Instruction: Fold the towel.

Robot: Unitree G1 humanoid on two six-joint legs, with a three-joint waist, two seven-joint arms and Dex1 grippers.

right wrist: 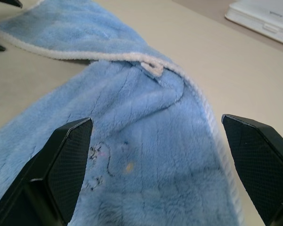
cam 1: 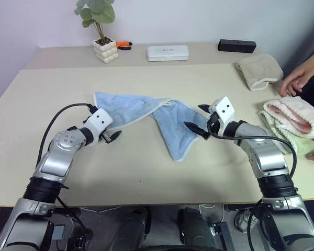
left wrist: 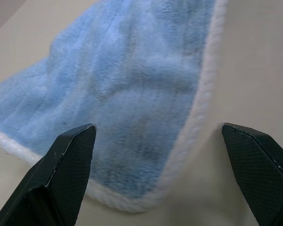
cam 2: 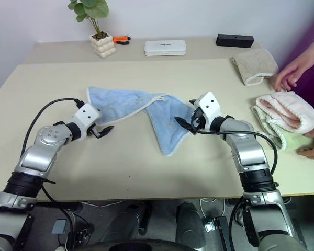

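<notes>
The towel [cam 1: 146, 117] is lying crumpled and twisted near the middle of the surface [cam 1: 146, 172], one part spreading toward the robot's left, another trailing down toward the near edge. No neat fold is showing; in my judgement the task is standing at its start, with spreading, grasping and folding all left to do.

The left pincer [cam 1: 115, 136] is hovering just beside the towel's left corner, its fingers standing wide and holding nothing. In the left wrist view the hemmed corner is lying between the spread fingers, though contact cannot be confirmed.

The right pincer [cam 1: 198, 121] is sitting at the towel's right edge, also gaping wide and empty; the right wrist view is showing blue cloth between its fingers [right wrist: 66, 165].

Both arms are reaching forward and angling inward toward each other, pincers pointing slightly downward, flanking the cloth.

A person's hand [cam 1: 295, 81] is resting near a beige towel [cam 1: 259, 70] at the far right; a pink and green stack [cam 1: 293, 123] is lying beside it.
</notes>
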